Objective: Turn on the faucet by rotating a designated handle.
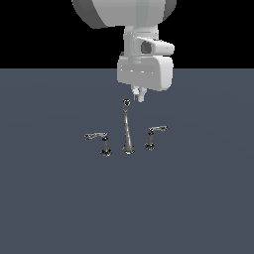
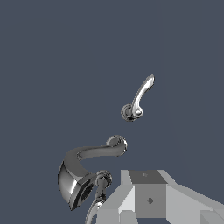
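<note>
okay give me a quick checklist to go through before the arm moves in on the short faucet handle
1. Target picked out: ok. The handle, the shorter lever on the dark post, stands at the exterior view's right of the spout.
2. Not confused with the longer handle at the exterior view's left: ok, the two are well apart.
3. Tool free of contact: ok, it hangs above the faucet set, touching nothing.
4. Tool lined up over the target: not ok, it sits nearer the spout tip than the handle.
5. Tool opening: cannot tell, the fingers look close together, but the gap is too small to read.
6. Spout clear of the descent path: cannot tell, depth is unclear.
</note>
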`<state>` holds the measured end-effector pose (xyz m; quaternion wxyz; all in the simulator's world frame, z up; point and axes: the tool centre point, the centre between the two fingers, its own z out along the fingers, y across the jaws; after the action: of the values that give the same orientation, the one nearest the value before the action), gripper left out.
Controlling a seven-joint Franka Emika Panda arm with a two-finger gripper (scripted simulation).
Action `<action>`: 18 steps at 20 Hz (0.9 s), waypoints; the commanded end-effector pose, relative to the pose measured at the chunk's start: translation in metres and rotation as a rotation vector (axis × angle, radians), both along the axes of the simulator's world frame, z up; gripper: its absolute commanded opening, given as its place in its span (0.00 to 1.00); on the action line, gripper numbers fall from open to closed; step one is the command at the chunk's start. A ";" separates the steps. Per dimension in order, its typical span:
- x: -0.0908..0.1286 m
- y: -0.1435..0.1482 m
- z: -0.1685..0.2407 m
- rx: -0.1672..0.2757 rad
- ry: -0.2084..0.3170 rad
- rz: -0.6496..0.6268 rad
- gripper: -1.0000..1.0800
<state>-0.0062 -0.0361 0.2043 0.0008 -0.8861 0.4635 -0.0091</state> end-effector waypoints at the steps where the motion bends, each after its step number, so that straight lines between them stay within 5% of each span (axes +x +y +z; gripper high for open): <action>1: 0.012 -0.011 -0.018 0.000 0.002 -0.059 0.00; 18: 0.061 -0.077 -0.111 0.007 0.014 -0.367 0.00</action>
<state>0.0525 -0.1092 0.0979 -0.0013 -0.7919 0.6107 -0.0012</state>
